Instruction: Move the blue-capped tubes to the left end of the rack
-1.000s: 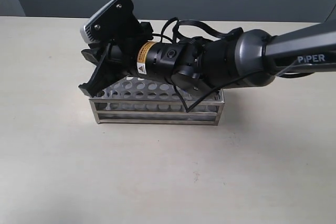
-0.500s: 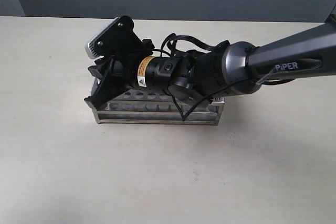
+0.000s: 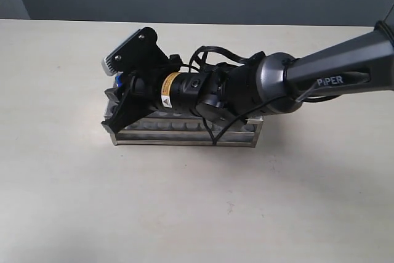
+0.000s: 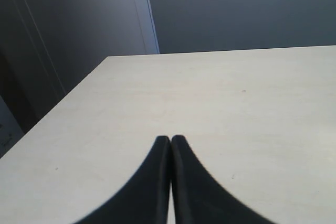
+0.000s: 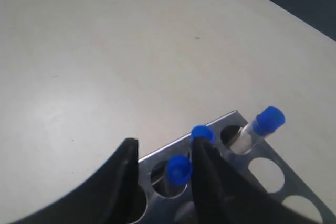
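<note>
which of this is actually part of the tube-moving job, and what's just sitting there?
In the job:
- blue-capped tubes, three showing
- rack
- right gripper, open, one tube between its fingers

Not in it:
- left gripper, shut, away from the rack
- table

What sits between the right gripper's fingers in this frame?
One blue-capped tube, seated in a hole at the rack's edge, stands between the fingers of the right gripper. The right wrist view shows it.
</note>
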You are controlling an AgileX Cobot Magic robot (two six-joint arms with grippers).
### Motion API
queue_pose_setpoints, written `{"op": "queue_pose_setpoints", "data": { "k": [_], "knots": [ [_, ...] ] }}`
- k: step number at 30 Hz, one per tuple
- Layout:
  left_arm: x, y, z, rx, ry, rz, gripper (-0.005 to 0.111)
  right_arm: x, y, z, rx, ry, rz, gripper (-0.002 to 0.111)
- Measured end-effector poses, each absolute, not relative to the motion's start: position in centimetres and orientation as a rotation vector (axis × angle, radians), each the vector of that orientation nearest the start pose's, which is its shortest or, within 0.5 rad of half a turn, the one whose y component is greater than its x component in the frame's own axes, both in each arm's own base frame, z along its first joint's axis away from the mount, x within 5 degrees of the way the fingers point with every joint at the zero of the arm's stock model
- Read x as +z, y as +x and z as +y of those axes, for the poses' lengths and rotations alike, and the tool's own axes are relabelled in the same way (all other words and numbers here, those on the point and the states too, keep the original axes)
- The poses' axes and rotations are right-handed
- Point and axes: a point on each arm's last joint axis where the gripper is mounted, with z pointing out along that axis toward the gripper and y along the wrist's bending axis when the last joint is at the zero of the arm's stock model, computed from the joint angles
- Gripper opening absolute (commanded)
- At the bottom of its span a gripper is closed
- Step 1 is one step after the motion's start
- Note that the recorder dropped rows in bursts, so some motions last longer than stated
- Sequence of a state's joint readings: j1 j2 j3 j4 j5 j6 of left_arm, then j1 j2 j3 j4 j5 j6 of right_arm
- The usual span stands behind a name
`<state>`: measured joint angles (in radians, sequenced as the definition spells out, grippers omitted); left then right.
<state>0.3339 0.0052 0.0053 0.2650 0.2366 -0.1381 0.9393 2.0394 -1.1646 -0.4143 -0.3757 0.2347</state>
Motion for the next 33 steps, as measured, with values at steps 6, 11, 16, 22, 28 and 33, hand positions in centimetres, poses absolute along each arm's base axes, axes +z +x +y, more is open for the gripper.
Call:
{"op": "queue_pose_setpoints", "data": {
  "k": [6, 11, 16, 22, 28, 33],
  "knots": [
    [19.0, 5.1, 2.4, 0.388, -0.231, 1.722, 0.001, 16.2, 24.6, 36.0, 0.648, -1.151, 1.698, 0.036],
    [19.0, 5.1, 2.4, 0.388, -0.231, 1.722, 0.001, 19.5, 24.5, 35.9, 0.704, -1.065, 1.61, 0.008],
    [19.0, 5.1, 2.4, 0.388, -0.231, 1.722, 0.001, 20.8, 24.7, 35.5, 0.691, -1.003, 1.588, -0.001],
    [19.0, 5.1, 2.4, 0.388, -0.231, 1.722, 0.001, 20.3, 24.8, 35.3, 0.652, -1.02, 1.644, -0.001],
    [19.0, 5.1, 2.4, 0.388, -0.231, 1.722, 0.001, 17.9, 25.0, 35.6, 0.669, -1.014, 1.736, -0.001],
    [19.0, 5.1, 2.4, 0.388, -0.231, 1.722, 0.001, 17.3, 23.8, 36.3, 0.689, -1.064, 1.748, -0.001]
  ]
}}
